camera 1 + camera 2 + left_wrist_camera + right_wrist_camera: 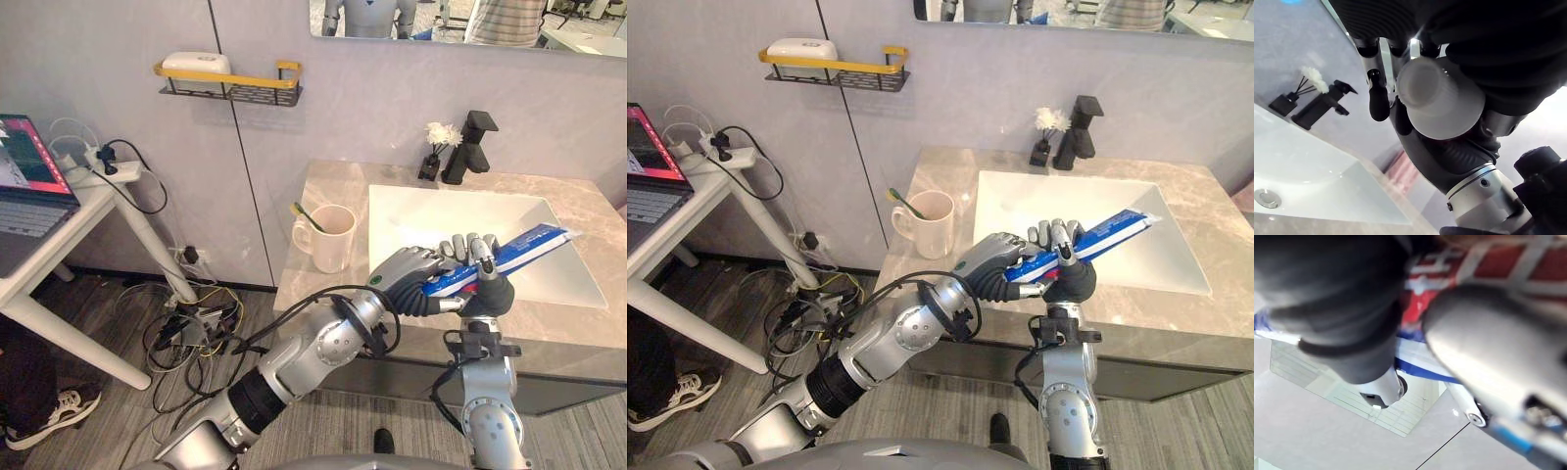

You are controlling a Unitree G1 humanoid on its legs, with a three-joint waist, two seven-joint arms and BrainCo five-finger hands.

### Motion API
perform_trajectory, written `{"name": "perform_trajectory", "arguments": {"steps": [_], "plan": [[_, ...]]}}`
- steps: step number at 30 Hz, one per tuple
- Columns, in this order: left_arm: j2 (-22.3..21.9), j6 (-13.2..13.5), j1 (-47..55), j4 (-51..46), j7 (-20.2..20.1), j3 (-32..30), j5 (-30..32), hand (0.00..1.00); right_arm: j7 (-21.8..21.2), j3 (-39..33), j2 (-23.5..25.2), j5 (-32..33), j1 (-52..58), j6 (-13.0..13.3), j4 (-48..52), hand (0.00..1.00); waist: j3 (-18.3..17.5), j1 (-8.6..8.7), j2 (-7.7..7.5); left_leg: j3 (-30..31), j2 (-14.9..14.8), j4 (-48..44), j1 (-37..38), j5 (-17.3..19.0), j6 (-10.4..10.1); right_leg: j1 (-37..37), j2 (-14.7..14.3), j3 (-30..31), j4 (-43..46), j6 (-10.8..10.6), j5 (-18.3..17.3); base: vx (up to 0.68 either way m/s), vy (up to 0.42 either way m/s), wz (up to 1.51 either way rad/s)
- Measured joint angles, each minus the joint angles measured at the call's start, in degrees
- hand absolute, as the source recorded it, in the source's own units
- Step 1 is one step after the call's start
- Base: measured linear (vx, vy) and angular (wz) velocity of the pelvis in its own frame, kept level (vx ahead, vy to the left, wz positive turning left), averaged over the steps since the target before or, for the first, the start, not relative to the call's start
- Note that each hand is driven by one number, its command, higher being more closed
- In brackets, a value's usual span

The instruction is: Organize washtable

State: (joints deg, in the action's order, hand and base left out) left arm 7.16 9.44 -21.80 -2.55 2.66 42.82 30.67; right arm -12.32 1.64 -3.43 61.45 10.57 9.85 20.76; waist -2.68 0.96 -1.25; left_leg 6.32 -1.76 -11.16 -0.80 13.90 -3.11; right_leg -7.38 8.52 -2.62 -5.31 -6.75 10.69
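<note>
Desk: a grey-beige marble desk [338, 186] with a white rectangular sunken basin [441, 211].
Left edge: a cream ceramic mug [331, 235] stands here, with a green-handled toothbrush [306, 217] leaning inside it. It looks like the likely home for the tube.
Left hand [404, 269]: reaches over the desk's front edge. Its fingers curl round the tube's white ribbed cap [1440, 98], but are opening to leave the tube to the right hand.
Right hand [488, 294]: rises from below the front edge, touching the left hand. Its fingers are closed on the tube near the cap end and bear its weight.
Task's thing: the blue-and-white plastic toothpaste tube [524, 242] is held off the desk in both hands. It slants up and right over the basin's front part.
Back edge: a black angular faucet [472, 145] stands well apart from the hands.
Judgement: this looks like a hand-to-hand transfer, and the long free end could sag or swing.
</note>
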Motion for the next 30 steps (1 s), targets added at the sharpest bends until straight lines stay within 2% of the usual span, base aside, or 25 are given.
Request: {"name": "perform_trajectory", "arguments": {"steps": [6, 8, 12, 15, 24, 26, 30], "plan": [[0.7, 0.0, 5.3, -3.2, -0.9, -2.8, 0.0, 0.0, 0.0, -1.9, 0.0, -0.2, -0.8, 0.1, 0.2, 1.0, 0.6, -0.06, 0.74, -0.2, 0.0, 0.1, 0.1, 0.0, 0.0, 0.0, 0.0, 0.1, 0.0, 0.0, 0.0, 0.0, 0.0, 0.0], [2.2, -0.3, 9.4, -10.3, -0.9, -7.6, -0.1, 0.0, 0.2, -4.7, 0.0, -0.2, -0.9, 0.8, 1.5, 1.0, 0.9, -0.33, 1.33, -0.1, 0.0, 0.1, 0.1, 0.0, 0.0, 0.0, 0.0, 0.1, 0.0, 0.0, 0.0, 0.0, 0.0, 0.0], [3.9, 0.0, 15.5, -24.7, 0.5, -17.3, -1.4, 0.0, 0.4, -9.1, 0.0, -0.2, -0.8, 2.4, 2.7, 1.0, 1.0, -0.88, 1.44, 0.1, 0.0, 0.2, 0.3, 0.0, 0.0, 0.3, 0.0, -0.1, 0.0, 0.0, 0.0, 0.0, 0.001, 0.02], [5.2, 0.5, 19.6, -30.2, 1.7, -21.2, -2.8, 0.0, 0.6, -10.7, 0.0, -0.2, -0.7, 2.8, 3.7, 1.0, 1.0, -1.51, 1.44, 0.3, 0.0, 0.2, 0.4, 0.0, 0.0, 0.4, 0.0, -0.3, 0.0, 0.0, 0.0, 0.0, 0.002, 0.02], [5.3, 1.2, 29.3, -38.2, 3.8, -30.1, -3.3, 0.0, 0.6, -12.1, 0.0, -0.2, -0.7, 3.4, 4.1, 1.0, 1.0, -1.86, 1.43, 1.3, -0.1, 0.4, 0.3, -0.2, -0.1, 0.9, 0.1, -1.4, 0.0, 0.1, -0.2, 0.0, -0.003, 0.06], [5.2, 2.1, 31.8, -39.4, 4.8, -32.3, -3.3, 0.0, 0.6, -13.3, 0.0, -0.2, -0.7, 3.6, 4.1, 1.0, 1.0, -2.32, 1.41, 1.8, -0.1, 0.5, 0.4, -0.2, -0.1, 1.2, 0.2, -1.7, 0.0, 0.1, -0.4, 0.01, -0.001, 0.1], [4.4, 2.1, 36.2, -39.8, 5.3, -36.6, -3.3, 0.0, 1.1, -13.8, -0.1, -2.6, -2.0, 4.1, 3.9, 1.0, 0.9, -3.24, 1.15, 2.4, 0.0, 0.8, 0.4, -0.4, -0.1, 1.5, 0.3, -2.7, 0.0, 0.1, -0.6, 0.0, -0.004, 0.09]]}}
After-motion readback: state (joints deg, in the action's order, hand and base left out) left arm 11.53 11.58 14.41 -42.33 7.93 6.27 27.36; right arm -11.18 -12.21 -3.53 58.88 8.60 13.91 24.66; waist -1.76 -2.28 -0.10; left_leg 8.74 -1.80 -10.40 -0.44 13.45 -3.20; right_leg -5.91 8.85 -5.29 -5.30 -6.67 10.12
